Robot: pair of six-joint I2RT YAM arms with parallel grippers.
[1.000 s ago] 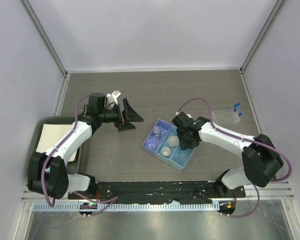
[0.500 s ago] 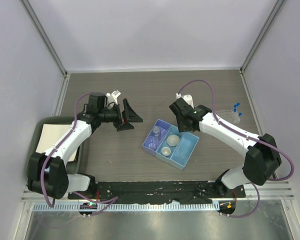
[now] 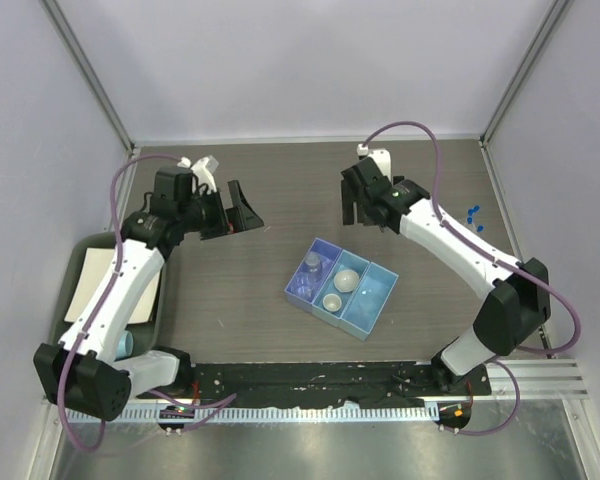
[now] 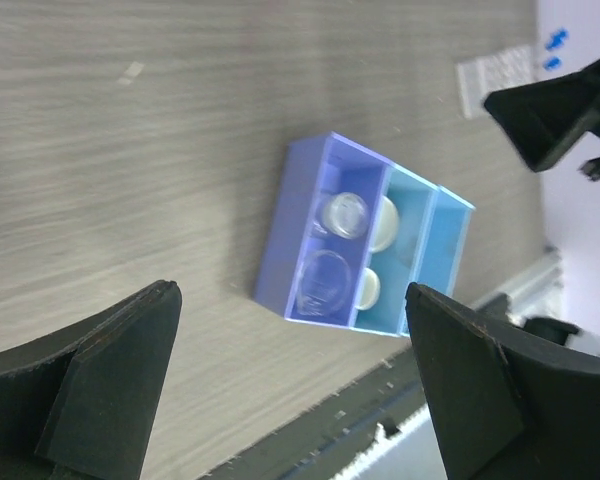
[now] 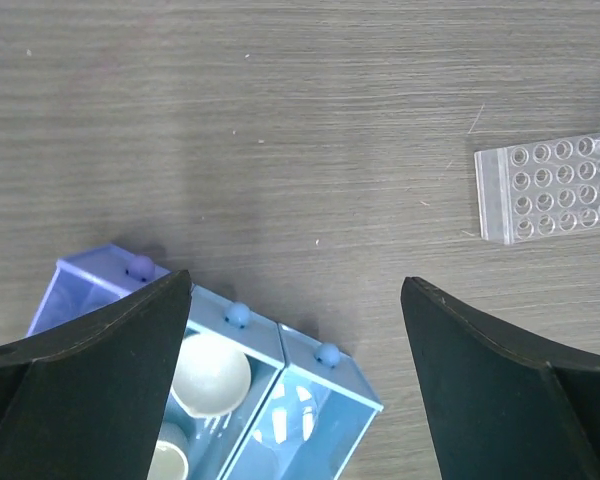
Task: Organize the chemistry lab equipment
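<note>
A blue three-compartment box sits mid-table. Its purple end holds a clear beaker and another clear round piece. Two white dishes lie in the middle compartment. Something clear glints in the pale-blue end; I cannot tell what it is. The clear tube rack lies flat to the right, with blue-capped test tubes beside it. My right gripper hangs open and empty beyond the box. My left gripper is open and empty, far left of the box.
A dark tray holding white paper lies at the left edge, under my left arm. A pale-blue cup shows near the left arm's base. Enclosure walls ring the table, and a metal rail runs along the front.
My right gripper lifted off the box's pale-blue end, moved to the far side and opened wide. My left arm swung back and to the left.
</note>
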